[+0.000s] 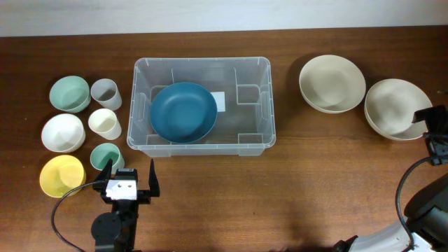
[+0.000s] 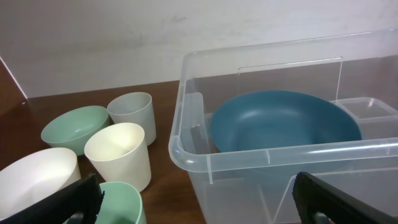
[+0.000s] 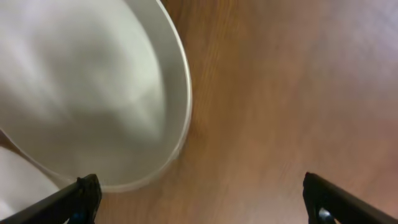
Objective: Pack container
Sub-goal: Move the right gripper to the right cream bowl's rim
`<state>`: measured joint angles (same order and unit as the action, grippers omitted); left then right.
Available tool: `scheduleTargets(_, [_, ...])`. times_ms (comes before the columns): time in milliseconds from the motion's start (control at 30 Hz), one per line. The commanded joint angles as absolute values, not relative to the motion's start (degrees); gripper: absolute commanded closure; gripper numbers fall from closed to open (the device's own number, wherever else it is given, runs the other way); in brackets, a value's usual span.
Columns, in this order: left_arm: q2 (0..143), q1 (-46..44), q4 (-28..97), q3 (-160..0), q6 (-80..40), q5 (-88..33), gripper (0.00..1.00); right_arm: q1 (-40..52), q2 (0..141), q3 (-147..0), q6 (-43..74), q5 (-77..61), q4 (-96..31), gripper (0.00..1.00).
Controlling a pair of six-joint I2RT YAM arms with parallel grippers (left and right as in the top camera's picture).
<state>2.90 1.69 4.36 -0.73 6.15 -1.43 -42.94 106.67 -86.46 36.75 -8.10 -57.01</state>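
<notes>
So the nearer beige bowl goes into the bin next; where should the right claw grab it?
Grip the beige bowl by its thin rim from above, one finger inside, one outside, on the side facing the right claw. It sits upright and is far too wide to span.

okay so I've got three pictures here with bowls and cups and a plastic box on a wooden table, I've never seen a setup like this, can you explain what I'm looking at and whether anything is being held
These are two robot arms at a wooden table, each ending in a two-finger gripper. One picture looks down from above; the other two come from cameras on the arms' wrists.

In the middle stands the container, a clear plastic bin with a blue bowl inside. To its left are three bowls and three cups; to its right, two large beige bowls.

The left gripper sits near the green cup, facing the bin. The right gripper hovers by one beige bowl. Both are open and hold nothing.
</notes>
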Motion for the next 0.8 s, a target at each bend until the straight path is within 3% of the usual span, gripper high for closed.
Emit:
scheduleTargets(0, [2.90,2.04,4.62,-0.51,5.61,-1.06,0.00,-42.76,106.28,-82.02,35.09,-9.91,-52.71,0.01])
scheduleTargets(767, [2.90,2.04,4.62,-0.51,5.63,-1.06,0.00,-42.46,115.66,-79.00,29.30,-13.32,-37.43,0.01])
